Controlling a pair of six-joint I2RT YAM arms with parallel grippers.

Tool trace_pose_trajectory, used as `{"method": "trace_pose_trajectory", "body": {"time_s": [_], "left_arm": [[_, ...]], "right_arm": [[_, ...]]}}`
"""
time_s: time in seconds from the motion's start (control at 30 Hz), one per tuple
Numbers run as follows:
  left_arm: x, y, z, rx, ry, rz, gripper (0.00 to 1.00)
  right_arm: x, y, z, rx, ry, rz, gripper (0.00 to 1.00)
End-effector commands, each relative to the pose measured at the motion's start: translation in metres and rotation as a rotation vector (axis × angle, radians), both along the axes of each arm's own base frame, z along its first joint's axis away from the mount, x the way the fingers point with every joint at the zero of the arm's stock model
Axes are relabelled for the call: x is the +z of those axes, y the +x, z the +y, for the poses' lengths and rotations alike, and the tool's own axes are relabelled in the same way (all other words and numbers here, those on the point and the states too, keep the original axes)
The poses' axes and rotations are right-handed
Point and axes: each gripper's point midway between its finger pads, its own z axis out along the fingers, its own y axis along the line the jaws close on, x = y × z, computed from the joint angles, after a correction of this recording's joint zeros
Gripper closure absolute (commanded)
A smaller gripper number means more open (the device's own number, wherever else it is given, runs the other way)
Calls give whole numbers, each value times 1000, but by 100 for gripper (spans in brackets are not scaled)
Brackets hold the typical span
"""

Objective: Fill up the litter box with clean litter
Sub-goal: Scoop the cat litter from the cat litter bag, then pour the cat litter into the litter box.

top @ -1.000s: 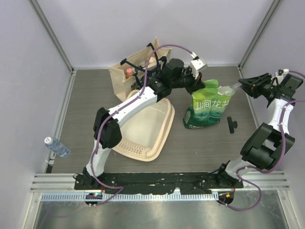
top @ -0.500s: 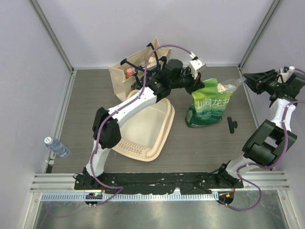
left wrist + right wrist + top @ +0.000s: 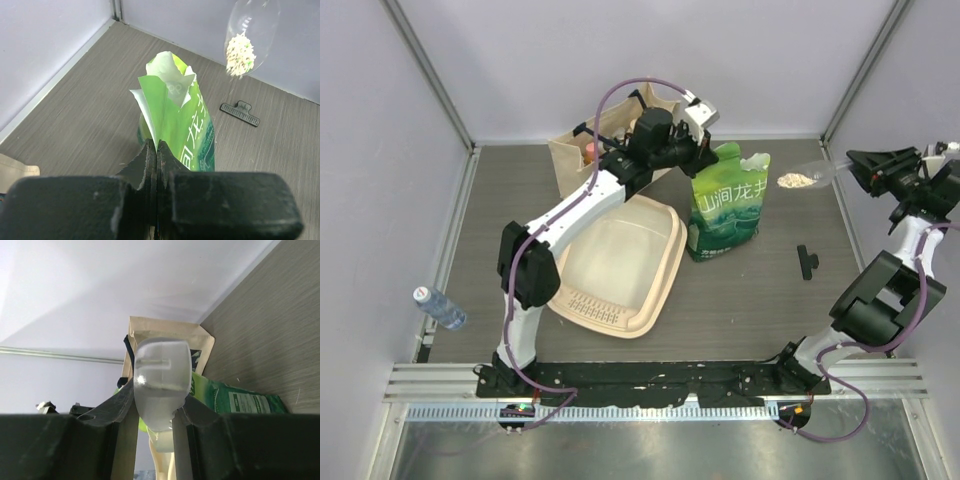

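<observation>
The cream litter box (image 3: 658,285) lies left of centre, its floor bare, and a tote bag's corner (image 3: 12,171) shows in the left wrist view. My left gripper (image 3: 705,152) (image 3: 156,148) is shut on the top edge of the upright green bag (image 3: 725,205) (image 3: 176,117), which stands just right of the box. My right gripper (image 3: 851,166) (image 3: 155,412) is shut on the handle of a clear scoop (image 3: 812,175) (image 3: 161,382) held in the air right of the bag. Clean litter (image 3: 795,180) (image 3: 240,51) sits in the scoop's bowl.
A beige tote bag (image 3: 582,152) (image 3: 167,332) stands behind the box against the back wall. A black clip (image 3: 806,262) (image 3: 240,113) lies on the table right of the green bag. A water bottle (image 3: 440,308) lies at the left edge.
The left gripper has pulled the green bag to the left, toward the box. The right gripper has drawn the scoop out of the bag with litter in it and moved back to the right.
</observation>
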Motion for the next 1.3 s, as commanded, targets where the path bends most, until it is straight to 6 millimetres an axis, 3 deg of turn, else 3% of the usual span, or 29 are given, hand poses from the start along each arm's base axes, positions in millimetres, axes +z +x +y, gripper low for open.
{"method": "trace_pose_trajectory", "body": {"time_s": [0.0,0.23,0.53,0.6,0.67,0.83,0.9,1.07,1.1,1.27], "left_arm": [[113,-18,16,2,-192,-198,100],[96,-22,12,-39,-143,-163,100],[93,-13,15,-16,-98,-204,99],[98,-13,16,-16,-93,-218,88],[104,-15,17,-20,-92,-224,84],[116,-18,25,-1,-84,-261,45],[120,-16,32,33,-84,-268,40],[134,-14,51,112,-75,-308,32],[148,-19,59,127,-85,-336,30],[162,-20,87,218,-38,-420,26]], "right_arm": [[-24,2,-32,-148,183,19,99],[-22,0,-24,-107,248,-14,100],[6,-11,-3,-33,244,-80,99],[7,-12,6,-25,272,-76,99],[18,-14,18,-6,258,-106,99],[45,-15,68,93,221,-150,99],[55,-17,78,109,204,-170,99],[58,-19,91,124,202,-145,99],[59,-20,98,139,199,-144,99],[62,-28,156,269,154,-171,99]]}}
